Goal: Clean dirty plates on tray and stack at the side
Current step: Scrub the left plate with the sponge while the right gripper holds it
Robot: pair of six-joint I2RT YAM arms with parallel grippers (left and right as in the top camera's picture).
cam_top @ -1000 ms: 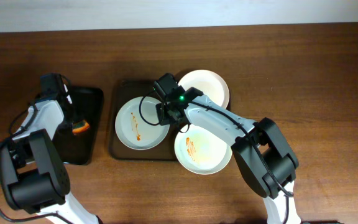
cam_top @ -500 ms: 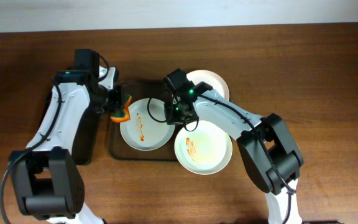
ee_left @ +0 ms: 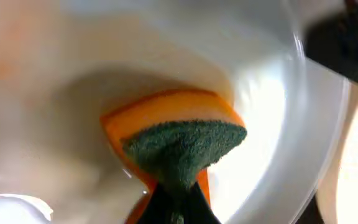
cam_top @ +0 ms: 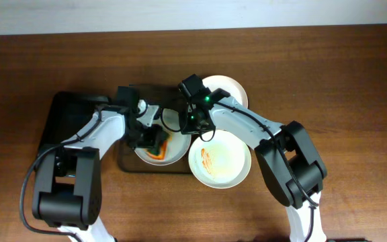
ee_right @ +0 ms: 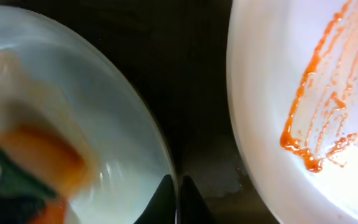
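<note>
Three white plates show in the overhead view. The left plate (cam_top: 173, 149) lies on the smoky tray (cam_top: 127, 165). The front plate (cam_top: 226, 161) carries orange-red smears and overhangs the tray's right edge. The back plate (cam_top: 228, 91) looks clean. My left gripper (cam_top: 154, 142) is shut on an orange sponge with a green scouring face (ee_left: 182, 140) and presses it into the left plate (ee_left: 55, 112). My right gripper (ee_right: 177, 186) is shut on that plate's right rim (ee_right: 160, 155); it shows overhead too (cam_top: 192, 125). The smeared plate (ee_right: 316, 118) lies to its right.
A smaller glossy black tray (cam_top: 62, 124) lies at the left, partly under my left arm. The wooden table (cam_top: 355, 87) extends to the right and front. A white wall edge runs along the back.
My left arm has swung right from the black tray, carrying the sponge onto the left plate. My right gripper has stayed at that plate's right rim.
</note>
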